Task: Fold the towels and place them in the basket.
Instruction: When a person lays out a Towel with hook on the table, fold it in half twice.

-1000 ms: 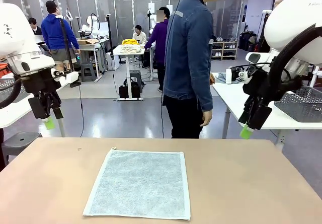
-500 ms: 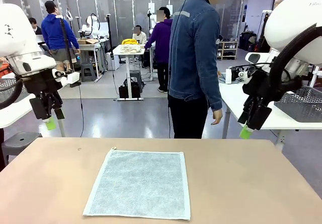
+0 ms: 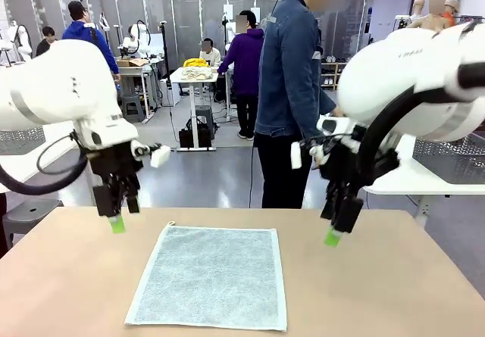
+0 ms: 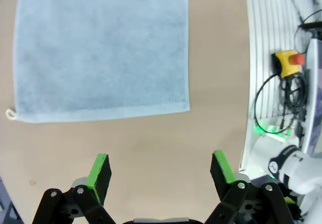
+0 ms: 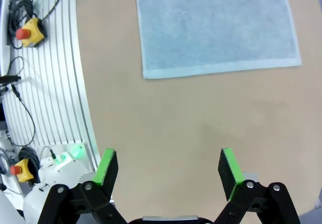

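Towel [image 3: 211,276] in pale blue-grey lies spread flat, a single layer, unfolded, on the tan table [image 3: 379,291], roughly in the middle of the near half. In the left wrist view the towel [image 4: 100,48] lies on bare tabletop beyond the fingers, and the right wrist view shows the towel [image 5: 216,25] the same way.

Both white arms reach in over the far part of the table: the left arm [image 3: 53,87] from the left, the right arm [image 3: 409,79] from the right. A person [image 3: 292,87] in a dark denim jacket stands just beyond the far edge, between the two arms.

The left gripper [image 3: 116,222] points down beside the towel's far left corner, clear of the cloth. Seen from its wrist, the left gripper [image 4: 161,171] has its green pads spread wide with nothing between them. The right gripper [image 3: 332,237] hangs off the towel's far right corner, also apart from it; the right gripper [image 5: 168,168] is likewise spread wide and empty.

A yellow stop button [image 4: 287,63] with a red cap sits on the ribbed strip beside the table. A small white loop [image 3: 172,223] sticks out at the towel's far left corner.
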Action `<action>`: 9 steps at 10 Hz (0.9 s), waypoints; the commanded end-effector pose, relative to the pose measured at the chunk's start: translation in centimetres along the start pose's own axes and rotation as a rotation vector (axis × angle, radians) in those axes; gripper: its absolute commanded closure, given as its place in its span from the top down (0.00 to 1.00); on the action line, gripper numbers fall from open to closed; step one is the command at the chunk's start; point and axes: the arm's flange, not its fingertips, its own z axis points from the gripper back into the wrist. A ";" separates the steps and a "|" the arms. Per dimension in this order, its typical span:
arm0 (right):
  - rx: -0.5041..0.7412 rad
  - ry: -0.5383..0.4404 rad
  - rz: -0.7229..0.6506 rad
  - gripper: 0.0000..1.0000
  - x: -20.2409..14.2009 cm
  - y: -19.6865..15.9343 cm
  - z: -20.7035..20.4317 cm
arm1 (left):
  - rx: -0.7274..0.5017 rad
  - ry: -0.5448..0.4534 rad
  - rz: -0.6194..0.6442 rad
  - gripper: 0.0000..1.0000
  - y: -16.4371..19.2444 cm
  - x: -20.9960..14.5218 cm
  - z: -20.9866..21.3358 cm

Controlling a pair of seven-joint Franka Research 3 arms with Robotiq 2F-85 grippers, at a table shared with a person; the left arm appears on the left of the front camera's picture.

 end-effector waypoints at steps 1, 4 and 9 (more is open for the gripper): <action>-0.023 0.075 -0.022 1.00 1.3 0.6 -2.9 | 0.024 0.072 -0.002 1.00 -1.0 0.0 -2.7; -0.032 0.169 -0.009 1.00 2.7 2.3 -7.9 | 0.053 0.146 -0.007 1.00 -3.7 1.1 -7.0; -0.052 0.192 0.016 1.00 3.4 5.1 -12.4 | 0.119 0.188 -0.039 1.00 -8.8 1.7 -10.7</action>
